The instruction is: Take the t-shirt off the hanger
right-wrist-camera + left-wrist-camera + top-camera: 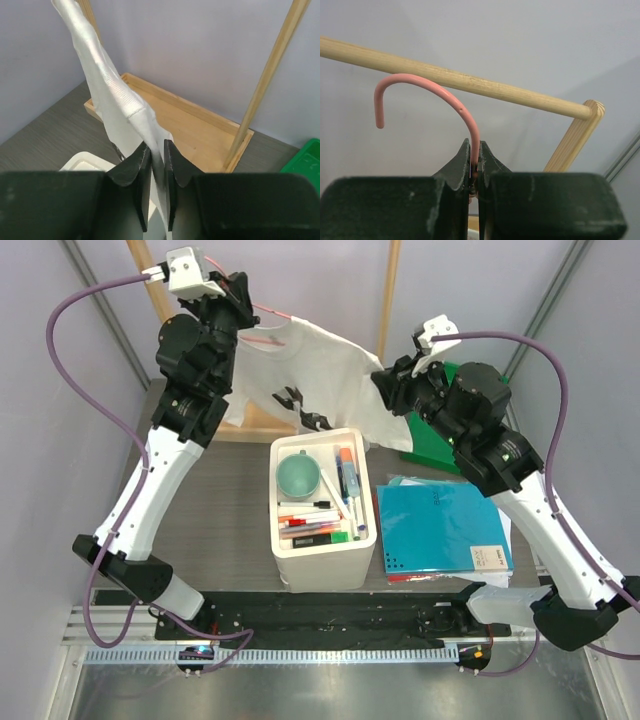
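The white t-shirt [318, 368] with a black print hangs on the pink wire hanger [268, 314] at the back of the table. My left gripper [243, 302] is up at the hanger's top, shut on the wire just below the pink hook [432, 86], which curves in front of the wooden rod [485, 88]. The left gripper [475, 156] has the wire pinched between its jaws. My right gripper [386, 390] is at the shirt's right side. In the right wrist view a fold of the t-shirt [116, 100] runs down between the jaws of the right gripper [157, 151], which are closed on it.
A white bin [322, 558] with pens and a green cup stands at the table's middle. A blue folder [440, 525] lies to its right and a green box [428, 446] sits behind that. The rack's wooden base [200, 125] and upright pole [267, 80] stand behind the shirt.
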Robot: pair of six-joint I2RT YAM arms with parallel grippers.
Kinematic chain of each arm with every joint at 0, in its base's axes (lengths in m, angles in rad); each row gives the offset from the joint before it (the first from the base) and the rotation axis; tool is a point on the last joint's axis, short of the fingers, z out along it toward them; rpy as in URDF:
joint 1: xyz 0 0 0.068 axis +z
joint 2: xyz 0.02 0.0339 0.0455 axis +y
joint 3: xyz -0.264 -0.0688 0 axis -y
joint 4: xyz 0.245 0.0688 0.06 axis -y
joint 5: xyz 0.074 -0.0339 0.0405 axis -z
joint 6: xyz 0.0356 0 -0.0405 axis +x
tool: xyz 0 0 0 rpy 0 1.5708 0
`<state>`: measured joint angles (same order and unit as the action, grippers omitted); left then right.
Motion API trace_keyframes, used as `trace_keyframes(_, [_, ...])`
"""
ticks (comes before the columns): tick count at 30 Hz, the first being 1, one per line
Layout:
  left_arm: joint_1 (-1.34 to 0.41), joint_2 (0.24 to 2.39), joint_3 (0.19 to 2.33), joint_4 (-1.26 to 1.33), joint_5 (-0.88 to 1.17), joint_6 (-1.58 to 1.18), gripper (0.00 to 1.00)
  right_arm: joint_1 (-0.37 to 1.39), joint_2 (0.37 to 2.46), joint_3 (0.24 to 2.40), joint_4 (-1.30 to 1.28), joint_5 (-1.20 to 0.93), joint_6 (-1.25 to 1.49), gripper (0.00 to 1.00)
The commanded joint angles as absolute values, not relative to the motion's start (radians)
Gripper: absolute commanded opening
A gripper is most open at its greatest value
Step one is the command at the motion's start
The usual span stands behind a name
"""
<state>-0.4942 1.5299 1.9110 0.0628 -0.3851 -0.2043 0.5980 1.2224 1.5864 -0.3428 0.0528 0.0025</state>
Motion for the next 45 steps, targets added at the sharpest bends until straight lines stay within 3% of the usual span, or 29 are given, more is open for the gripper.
trace_keyframes(1, [-0.489, 1.525, 1.979, 0.147, -0.426, -0.213, 0.00, 0.595, 1.232, 1.598, -0.290, 0.069, 0.050, 0.13])
trace_keyframes(3, [-0.491, 1.528, 1.993, 0.130, -0.472, -0.209, 0.00, 0.595, 1.224, 1.592, -0.288, 0.084, 0.061, 0.01])
trace_keyframes(4, [-0.491, 1.526, 1.990, 0.129, -0.510, -0.198, 0.00, 0.595, 1.217, 1.579, -0.288, 0.100, 0.066, 0.01])
trace_keyframes(7, [-0.489, 1.491, 1.927, 0.179, -0.677, -0.193, 0.00, 0.595, 1.169, 1.525, -0.272, 0.224, 0.078, 0.01])
trace_keyframes(13, [-0.488, 1.465, 1.871, 0.222, -0.729, -0.202, 0.00, 0.595, 1.002, 1.315, -0.094, 0.570, 0.150, 0.01])
trace_keyframes(26, [-0.488, 1.448, 1.885, 0.212, -0.747, -0.225, 0.00, 0.595, 0.977, 1.266, -0.061, 0.847, 0.282, 0.01])
trace_keyframes(33, [-0.488, 1.440, 1.904, 0.204, -0.732, -0.232, 0.00, 0.594, 1.018, 1.272, -0.069, 0.832, 0.282, 0.01])
trace_keyframes(38, [-0.488, 1.448, 1.914, 0.184, -0.649, -0.241, 0.00, 0.588, 1.167, 1.343, -0.005, 0.629, 0.200, 0.01])
trace_keyframes(39, [-0.488, 1.450, 1.925, 0.170, -0.632, -0.241, 0.00, 0.583, 1.199, 1.370, -0.006, 0.494, 0.184, 0.01])
trace_keyframes(43, [-0.489, 1.508, 2.009, 0.094, -0.585, -0.201, 0.00, 0.546, 1.408, 1.630, -0.214, 0.265, 0.143, 0.10])
trace_keyframes(44, [-0.488, 1.515, 2.020, 0.083, -0.578, -0.193, 0.00, 0.546, 1.431, 1.697, -0.242, 0.259, 0.146, 0.17])
trace_keyframes(45, [-0.488, 1.517, 2.028, 0.077, -0.577, -0.189, 0.00, 0.545, 1.455, 1.712, -0.261, 0.247, 0.143, 0.38])
